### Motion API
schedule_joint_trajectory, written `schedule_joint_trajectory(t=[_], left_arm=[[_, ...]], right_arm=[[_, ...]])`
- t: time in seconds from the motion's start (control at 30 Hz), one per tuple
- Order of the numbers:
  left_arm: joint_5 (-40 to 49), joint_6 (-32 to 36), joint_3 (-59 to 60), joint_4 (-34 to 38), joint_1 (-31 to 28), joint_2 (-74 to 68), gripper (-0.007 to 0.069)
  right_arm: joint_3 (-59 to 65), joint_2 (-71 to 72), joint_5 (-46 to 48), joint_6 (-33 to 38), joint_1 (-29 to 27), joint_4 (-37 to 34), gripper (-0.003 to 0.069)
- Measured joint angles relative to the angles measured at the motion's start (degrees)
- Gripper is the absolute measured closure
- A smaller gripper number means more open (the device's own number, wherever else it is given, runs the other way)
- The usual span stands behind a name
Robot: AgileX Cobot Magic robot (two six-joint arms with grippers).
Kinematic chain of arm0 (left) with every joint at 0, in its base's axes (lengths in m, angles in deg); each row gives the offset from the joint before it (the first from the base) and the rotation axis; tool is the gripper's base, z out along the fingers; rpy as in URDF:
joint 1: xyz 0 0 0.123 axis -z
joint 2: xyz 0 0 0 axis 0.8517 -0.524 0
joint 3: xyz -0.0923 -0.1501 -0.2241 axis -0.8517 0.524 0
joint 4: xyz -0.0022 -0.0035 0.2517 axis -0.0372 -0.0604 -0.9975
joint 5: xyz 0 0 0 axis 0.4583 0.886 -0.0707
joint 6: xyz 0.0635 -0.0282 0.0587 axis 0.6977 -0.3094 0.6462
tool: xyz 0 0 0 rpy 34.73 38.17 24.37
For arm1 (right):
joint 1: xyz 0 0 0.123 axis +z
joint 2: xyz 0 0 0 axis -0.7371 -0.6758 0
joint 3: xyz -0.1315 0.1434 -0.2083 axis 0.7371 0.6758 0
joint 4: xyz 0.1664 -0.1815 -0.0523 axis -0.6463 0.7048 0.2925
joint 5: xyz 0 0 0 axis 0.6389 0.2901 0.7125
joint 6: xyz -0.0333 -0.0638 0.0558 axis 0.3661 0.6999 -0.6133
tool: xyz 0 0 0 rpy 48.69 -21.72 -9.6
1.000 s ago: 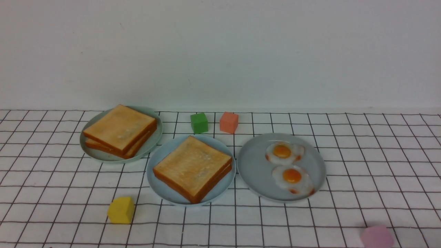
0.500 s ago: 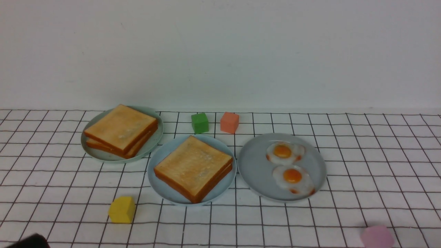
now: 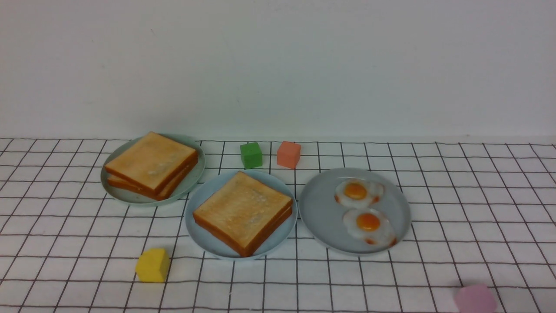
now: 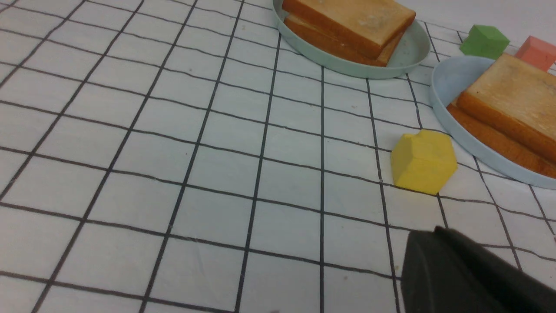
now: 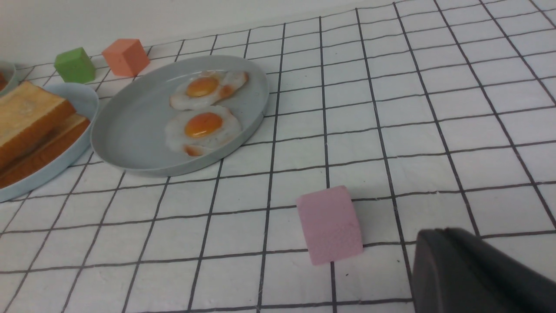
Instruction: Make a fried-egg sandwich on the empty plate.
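The sky-blue plate [image 3: 196, 237], the task's empty plate, sits at the centre and carries two stacked toast slices [image 3: 243, 211]. What lies between the slices is hidden. To its right, a grey plate [image 3: 319, 213] holds two fried eggs [image 3: 357, 192] [image 3: 369, 224]. At the left, a pale green plate [image 3: 193, 180] holds another toast pile [image 3: 150, 163]. My left gripper [image 4: 428, 235] is shut and empty, low over the cloth near the yellow block [image 4: 423, 161]. The right gripper [image 5: 438, 235] is also shut and empty, beside the pink block [image 5: 330, 224]. Neither gripper shows in the front view.
A green block [image 3: 251, 154] and a salmon block [image 3: 289, 154] stand behind the plates near the white wall. The yellow block [image 3: 153, 265] lies front left and the pink block [image 3: 475, 299] front right, on the checked cloth.
A dark part of the left arm showed at the front view's bottom left corner half a second ago and has left that view. Plates and food have not moved.
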Motion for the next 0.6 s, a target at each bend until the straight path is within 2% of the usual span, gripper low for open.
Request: schedule_joint_trajectory(t=[0.6], left_arm=[[-0.05, -0.22, 0.00, 0.11, 0.00, 0.00, 0.0638]], right_arm=[[0.00, 0.00, 0.00, 0.00, 0.00, -0.12, 0.0652]])
